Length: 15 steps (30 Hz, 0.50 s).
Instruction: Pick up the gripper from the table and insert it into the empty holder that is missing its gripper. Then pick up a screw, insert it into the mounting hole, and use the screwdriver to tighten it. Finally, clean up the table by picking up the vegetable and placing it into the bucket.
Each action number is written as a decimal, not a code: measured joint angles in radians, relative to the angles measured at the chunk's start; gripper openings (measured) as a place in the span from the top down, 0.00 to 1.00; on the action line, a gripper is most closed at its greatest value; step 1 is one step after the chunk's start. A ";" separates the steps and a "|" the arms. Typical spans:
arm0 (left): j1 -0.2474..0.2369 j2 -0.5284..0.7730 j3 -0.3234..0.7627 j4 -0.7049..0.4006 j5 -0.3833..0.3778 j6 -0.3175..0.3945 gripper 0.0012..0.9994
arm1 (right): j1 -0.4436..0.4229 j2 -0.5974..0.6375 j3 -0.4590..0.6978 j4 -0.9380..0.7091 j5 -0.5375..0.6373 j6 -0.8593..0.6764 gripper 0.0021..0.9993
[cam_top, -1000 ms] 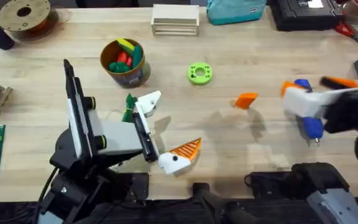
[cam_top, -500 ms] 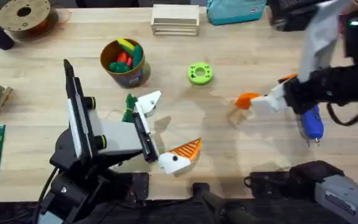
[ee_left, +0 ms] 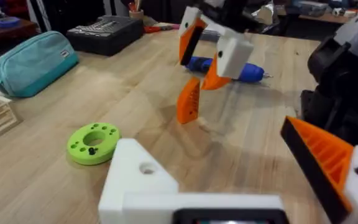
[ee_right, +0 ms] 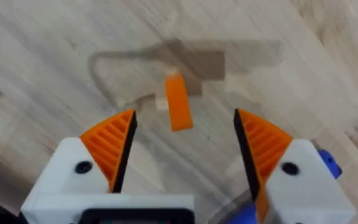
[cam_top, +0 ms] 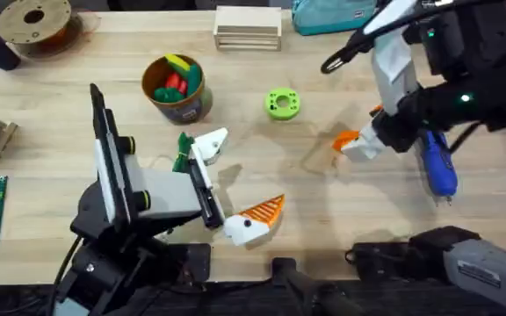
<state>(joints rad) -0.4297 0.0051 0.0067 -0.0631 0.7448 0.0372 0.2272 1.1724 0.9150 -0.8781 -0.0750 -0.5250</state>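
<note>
Our right claw (ee_right: pixel 182 146) hangs wide above the orange finger (ee_right: pixel 178 103); a skewed descent could topple it sideways.

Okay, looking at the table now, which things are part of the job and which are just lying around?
Job:
orange gripper
empty holder
screwdriver
green vegetable
bucket
right gripper, jaws open

Lying about:
green disc
teal pouch
wooden block
filament spool
</note>
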 joint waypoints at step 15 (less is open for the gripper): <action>0.000 0.000 0.000 0.000 0.000 0.000 0.01 | 0.000 0.121 0.000 0.004 0.000 -0.060 0.36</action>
<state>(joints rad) -0.4297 0.0053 0.0067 -0.0630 0.7448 0.0372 0.2272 1.2938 0.9154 -0.8744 -0.0746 -0.5846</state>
